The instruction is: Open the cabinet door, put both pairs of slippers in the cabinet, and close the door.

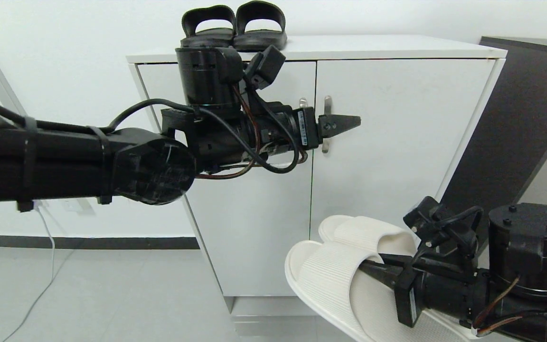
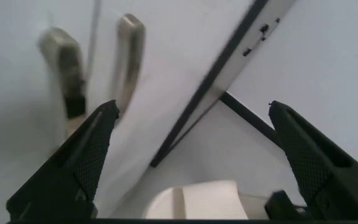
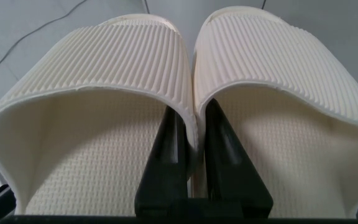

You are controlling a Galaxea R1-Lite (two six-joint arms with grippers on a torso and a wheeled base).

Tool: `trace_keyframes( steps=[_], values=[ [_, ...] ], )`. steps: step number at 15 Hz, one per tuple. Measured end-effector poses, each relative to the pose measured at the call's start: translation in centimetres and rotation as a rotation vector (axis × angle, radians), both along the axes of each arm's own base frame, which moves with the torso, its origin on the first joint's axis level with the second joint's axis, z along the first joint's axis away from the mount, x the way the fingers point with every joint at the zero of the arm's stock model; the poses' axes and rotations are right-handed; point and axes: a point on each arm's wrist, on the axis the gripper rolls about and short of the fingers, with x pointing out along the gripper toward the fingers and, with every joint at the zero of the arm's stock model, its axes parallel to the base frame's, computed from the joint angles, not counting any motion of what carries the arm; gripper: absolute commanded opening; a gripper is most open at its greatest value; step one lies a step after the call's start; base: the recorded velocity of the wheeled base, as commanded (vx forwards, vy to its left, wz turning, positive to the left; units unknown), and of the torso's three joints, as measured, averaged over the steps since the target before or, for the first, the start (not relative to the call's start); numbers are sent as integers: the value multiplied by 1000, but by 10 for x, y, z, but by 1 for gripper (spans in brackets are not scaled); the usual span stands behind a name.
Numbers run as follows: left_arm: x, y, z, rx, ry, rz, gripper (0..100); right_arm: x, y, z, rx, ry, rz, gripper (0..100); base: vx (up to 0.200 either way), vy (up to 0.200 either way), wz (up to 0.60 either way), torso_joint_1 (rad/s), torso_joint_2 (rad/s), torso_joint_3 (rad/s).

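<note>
1. The white two-door cabinet (image 1: 397,142) is seen with both doors shut; the opening step is judged not yet done.
2. The left gripper (image 1: 349,122) is held level at the two slim metal bar handles (image 1: 327,103) where the doors meet; its fingers (image 2: 79,162) are spread wide apart, presumably so that one handle can be taken between them; whether a handle is touched cannot be told.
3. The pair of cream ribbed foam slippers (image 1: 344,266) is carried low in front of the right door by the right gripper (image 1: 368,267); its fingers (image 3: 169,155) are clamped on the two adjoining strap walls, so that both slippers are lifted as one and stand ready for the cabinet.
4. The pair of black rubber slippers (image 1: 233,26) is set side by side on the cabinet's top, towards its left end; it is judged to be meant for a later trip.
</note>
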Motion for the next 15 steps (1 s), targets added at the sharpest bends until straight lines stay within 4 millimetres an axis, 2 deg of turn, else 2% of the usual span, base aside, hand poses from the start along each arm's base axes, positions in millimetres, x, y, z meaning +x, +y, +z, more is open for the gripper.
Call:
trace_keyframes(
  steps=[8,9,15],
  values=[
    [25,-16,-1,2,-2,59,100,0,0,-1,-4,4,0,0,0,0,0,0,0,0],
    [26,-17,-3,3,-1,60,0,0,0,-1,-4,4,0,0,0,0,0,0,0,0],
    [27,-19,-9,16,12,67,0,-1,-1,-2,-4,6,4,0,0,0,0,0,0,0]
  ],
)
